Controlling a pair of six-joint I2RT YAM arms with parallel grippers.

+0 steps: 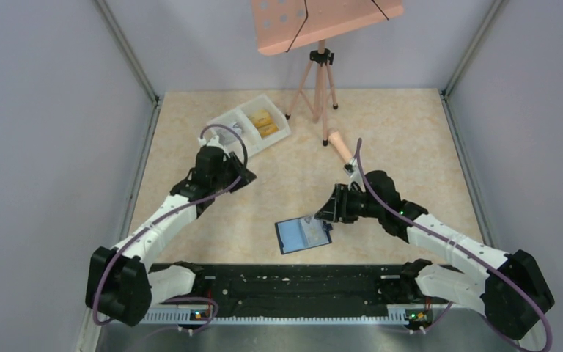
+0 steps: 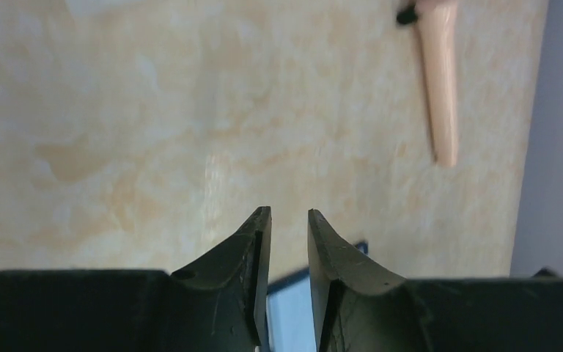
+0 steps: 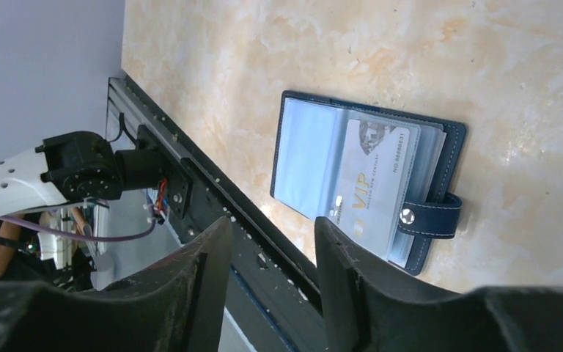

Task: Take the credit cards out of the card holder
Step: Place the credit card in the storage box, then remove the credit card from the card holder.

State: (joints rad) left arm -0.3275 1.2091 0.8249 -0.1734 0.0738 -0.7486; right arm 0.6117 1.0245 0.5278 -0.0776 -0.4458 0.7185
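Card holder (image 3: 304,158) open on surface (image 3: 410,51), 1 grey card (image 3: 374,176) showing (strap (image 3: 429,216) across its corner). Right fingers (image 3: 337,249) apart, left fingers (image 2: 253,242) narrowly apart, all empty. Risk: unpinned holder drags.

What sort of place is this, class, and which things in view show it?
Most likely a robotics lab test cell: a left arm and right arm bolted to a black rail, grey walls boxing in the marbled table, and a tripod holding a pink board.
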